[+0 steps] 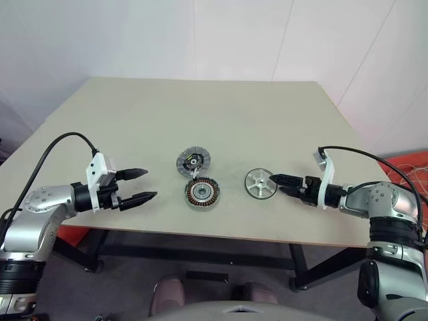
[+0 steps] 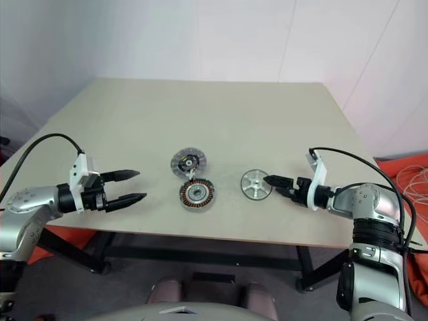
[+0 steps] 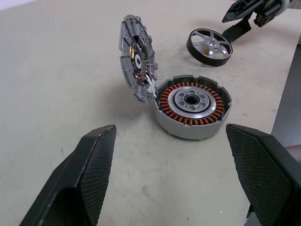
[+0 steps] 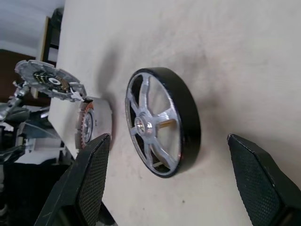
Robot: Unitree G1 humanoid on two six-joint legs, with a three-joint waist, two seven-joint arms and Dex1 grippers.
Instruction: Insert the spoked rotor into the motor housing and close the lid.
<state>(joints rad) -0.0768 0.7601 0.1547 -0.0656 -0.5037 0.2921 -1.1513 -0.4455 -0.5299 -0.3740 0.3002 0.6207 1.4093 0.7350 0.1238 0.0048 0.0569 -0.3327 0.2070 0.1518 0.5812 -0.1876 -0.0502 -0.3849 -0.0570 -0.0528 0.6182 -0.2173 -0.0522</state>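
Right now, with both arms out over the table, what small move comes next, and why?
Probably ease the right gripper forward around the spoked rotor and close. Its fingers are open just short of the rotor, which lies flat beside the motor housing, whose lid stands open.

The lid (image 4: 49,84) stands open on the motor housing (image 4: 96,123).

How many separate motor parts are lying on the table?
2: the spoked rotor on the table near the open right gripper, and the motor housing with its lid hinged open, left of it.
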